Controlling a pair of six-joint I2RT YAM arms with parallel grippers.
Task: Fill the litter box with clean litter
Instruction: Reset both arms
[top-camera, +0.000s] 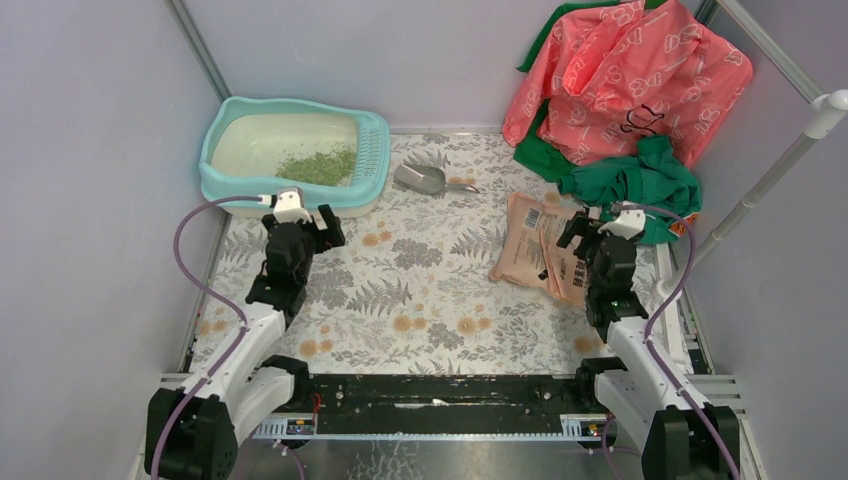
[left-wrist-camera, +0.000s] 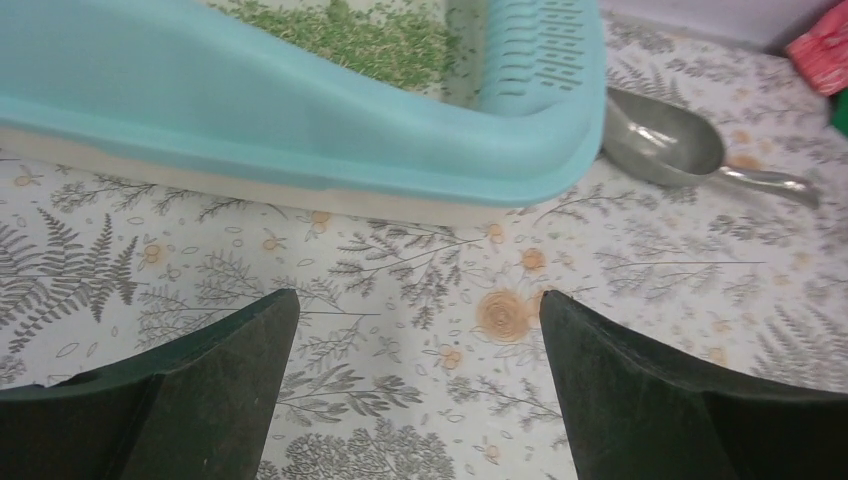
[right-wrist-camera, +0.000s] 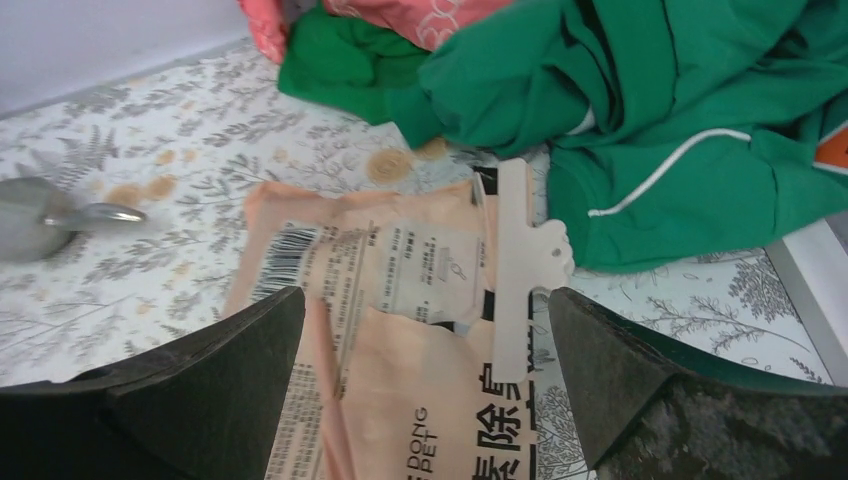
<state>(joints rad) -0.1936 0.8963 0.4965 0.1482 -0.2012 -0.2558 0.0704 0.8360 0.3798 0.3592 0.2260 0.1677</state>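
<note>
The left jaws are spread wide, empty, above the surface (left-wrist-camera: 400, 260); the right jaws likewise, above a peach bag (right-wrist-camera: 420, 400). The litter box (left-wrist-camera: 250, 110) is set at the left jaws' 12 o'clock, clean litter (left-wrist-camera: 350, 35) heaped inside.

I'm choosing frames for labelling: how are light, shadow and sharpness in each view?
Top external: soft, even light, faint shadows, litter box and scoop sharp. Left wrist: the open left hand is dark and underlit, the clean litter slightly soft, a mild sheen on the scoop. Right wrist: the bag shows readable print, the open right hand dark along the bottom; no glare.
</note>
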